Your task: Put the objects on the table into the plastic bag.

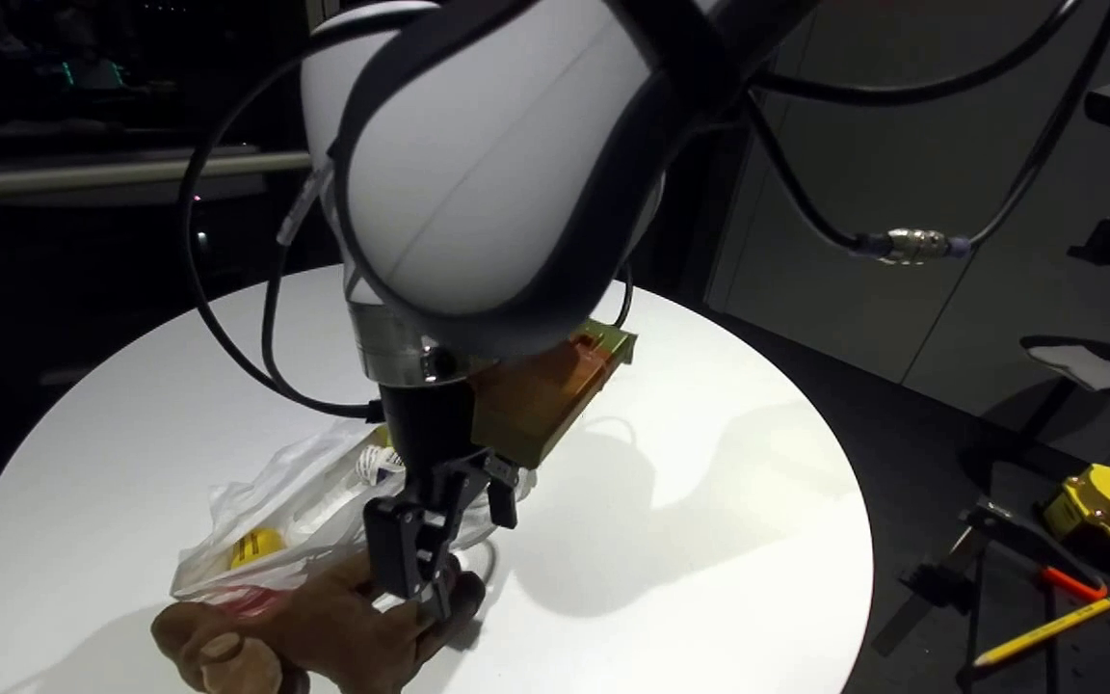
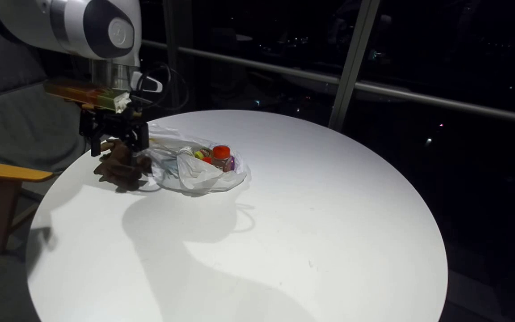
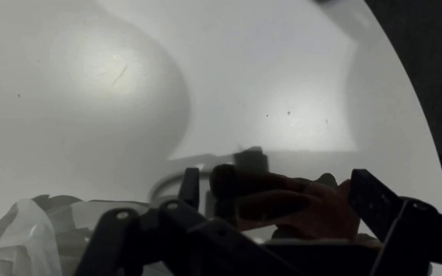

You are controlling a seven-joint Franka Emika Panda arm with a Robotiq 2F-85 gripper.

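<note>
One brown plush animal toy [image 1: 324,617] lies on the bench [image 2: 329,201], outside the plastic bag [image 2: 208,181] and just beside it, as I see in both exterior views. Its limbs end in rounded stubs, and a paler tan patch shows at one end; in the wrist view its lit part looks reddish brown and the rest nearly black. Whether it touches the bag I cannot tell. The bag is thin, whitish, see-through plastic, crumpled into soft folds. In an exterior view I make out a small bottle [image 2: 221,158] in it with a red-orange lid and brownish body, a yellow cap [image 2: 200,154] and a purple item [image 2: 233,163] next to the bottle. In an exterior view I also find a rounded yellow thing [image 1: 256,547] with dark marks and a white ridged cap [image 1: 377,465], with pinkish red showing through the film near the toy. The bench is round, its top smooth and white. My pincer [image 3: 274,188], black and jointed, stands wide open at the toy and has hold of nothing; in the wrist view the plush sits between its two fingers [image 3: 368,203], and I cannot tell whether a fingertip brushes the fabric
</note>
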